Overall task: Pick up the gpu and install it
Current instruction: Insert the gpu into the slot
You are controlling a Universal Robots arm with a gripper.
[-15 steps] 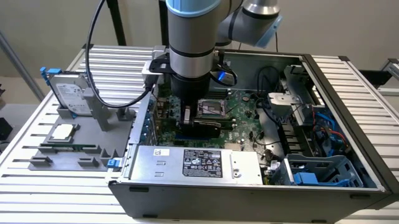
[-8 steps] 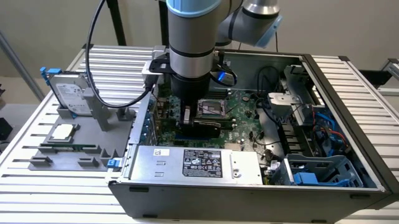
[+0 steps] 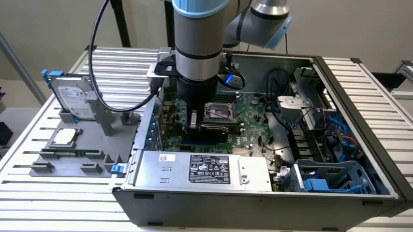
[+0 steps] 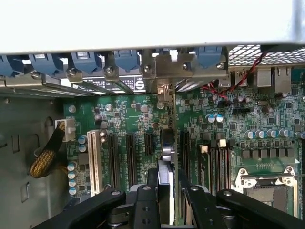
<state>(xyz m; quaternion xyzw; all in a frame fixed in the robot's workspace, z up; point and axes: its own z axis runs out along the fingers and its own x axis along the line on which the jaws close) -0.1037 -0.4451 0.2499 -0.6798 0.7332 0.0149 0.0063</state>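
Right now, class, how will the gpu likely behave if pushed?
The gpu, a thin card held edge-on by the gripper, is probably stiff but fragile if twisted. It looks light for its size. Released on edge, it would likely tip.

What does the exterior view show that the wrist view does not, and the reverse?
Exterior view alone: the robot arm reaching down into the open computer case, the power supply, and a grey tray outside the case at that view's left, with a hard drive standing in it and a CPU chip lying flat.

Wrist view alone: the black fingers gripping the gpu edge-on above the expansion slots, its metal bracket at the rear slot openings.

Both: the green motherboard and its CPU socket.
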